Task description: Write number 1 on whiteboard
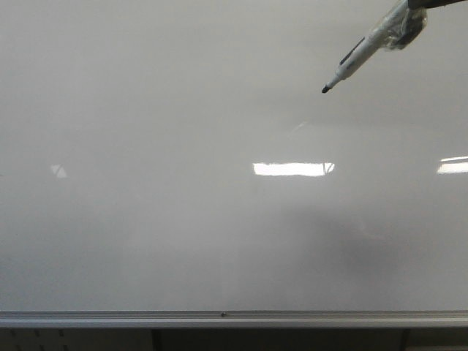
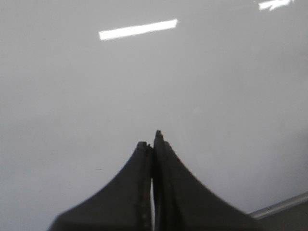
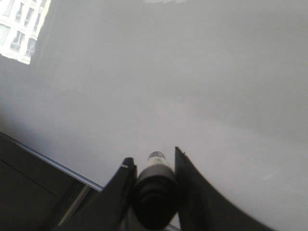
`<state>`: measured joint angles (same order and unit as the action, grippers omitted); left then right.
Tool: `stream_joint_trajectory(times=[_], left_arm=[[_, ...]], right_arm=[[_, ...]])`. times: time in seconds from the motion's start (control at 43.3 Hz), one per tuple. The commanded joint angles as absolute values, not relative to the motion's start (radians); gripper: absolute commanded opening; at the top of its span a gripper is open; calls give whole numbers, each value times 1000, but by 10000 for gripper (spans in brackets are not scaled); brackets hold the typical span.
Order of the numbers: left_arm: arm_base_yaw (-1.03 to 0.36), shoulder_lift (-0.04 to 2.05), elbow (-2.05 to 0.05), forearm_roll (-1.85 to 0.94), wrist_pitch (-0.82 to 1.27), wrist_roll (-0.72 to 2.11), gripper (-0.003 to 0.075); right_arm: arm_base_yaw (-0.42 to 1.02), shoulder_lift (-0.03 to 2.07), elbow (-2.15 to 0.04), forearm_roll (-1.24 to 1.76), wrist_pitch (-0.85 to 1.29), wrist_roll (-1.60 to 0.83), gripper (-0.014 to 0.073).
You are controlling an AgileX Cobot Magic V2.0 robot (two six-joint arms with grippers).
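The whiteboard [image 1: 183,219] fills the front view, glossy pale grey, with a silver rail [image 1: 219,318] along its lower edge. No number 1 shows on it. A marker [image 1: 349,64] slants down from the upper right, black tip lowest, its barrel wrapped in clear film. My right gripper [image 3: 153,162] is shut on the marker [image 3: 155,185], seen end-on between its fingers; only its edge enters the front view at the top right corner. My left gripper [image 2: 153,139] is shut with nothing in it, facing the whiteboard [image 2: 144,86].
Bright rectangular light reflections [image 1: 291,169] lie on the board's middle and right edge. The board's rail [image 3: 53,163] and dark space beyond it show in the right wrist view. A dark cabinet strip [image 1: 88,340] runs under the rail.
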<state>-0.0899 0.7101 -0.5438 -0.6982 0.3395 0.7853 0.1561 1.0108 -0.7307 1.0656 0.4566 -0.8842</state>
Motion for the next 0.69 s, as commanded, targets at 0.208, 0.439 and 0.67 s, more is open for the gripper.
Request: stream_joint_trajectory(times=[0.208,0.439,0.67], left_arm=[[-66,564,-469,-725,220,775,-20],[-66,564,-469,-725,220,775,-20],[-66,564,-469,-725,220,775,-20]], right_arm=[[153,1161,-851,1099,359,-929,-62],[202,1254,-918,1099,312,-952,-62],[250,1341,-970,1099,233,-952,-62]])
